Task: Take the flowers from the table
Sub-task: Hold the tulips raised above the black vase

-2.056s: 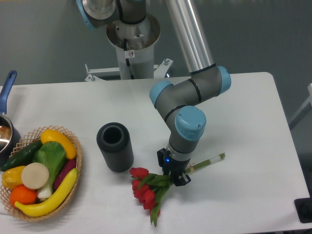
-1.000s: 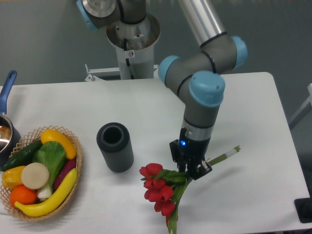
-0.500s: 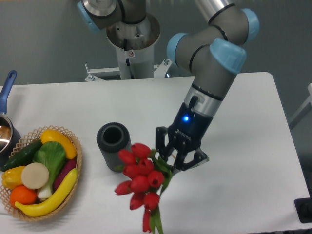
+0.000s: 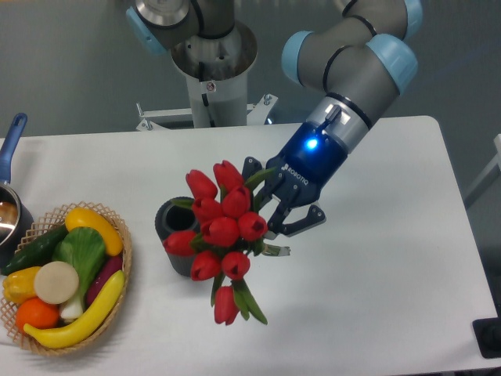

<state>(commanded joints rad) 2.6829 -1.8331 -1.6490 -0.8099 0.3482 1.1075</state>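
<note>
Since a couple of seconds ago the arm has hauled the flowers (image 4: 223, 235) up off the surface (image 4: 391, 298) and swung them leftward, heads now tipped toward the camera, where earlier they lay flat beside the dark cylinder.

Far left, a blue-handled pot (image 4: 9, 196) sits at the edge, then the wicker basket (image 4: 117, 235) of vegetables, untouched. Next comes the dark ribbed cylinder (image 4: 182, 243), open end up, partly hidden behind the red blooms. The bunch hangs in the air in front of it, one tulip drooping low. To the right, the claw (image 4: 275, 211) is clenched on the stems close behind the heads; the stem tails poke out just below it.

To my eye the lift is essentially made. Doing it well now means keeping the squeeze steady, avoiding jerks that could shake the loose hanging bloom, and carrying the bunch high enough to clear the cylinder's rim.
</note>
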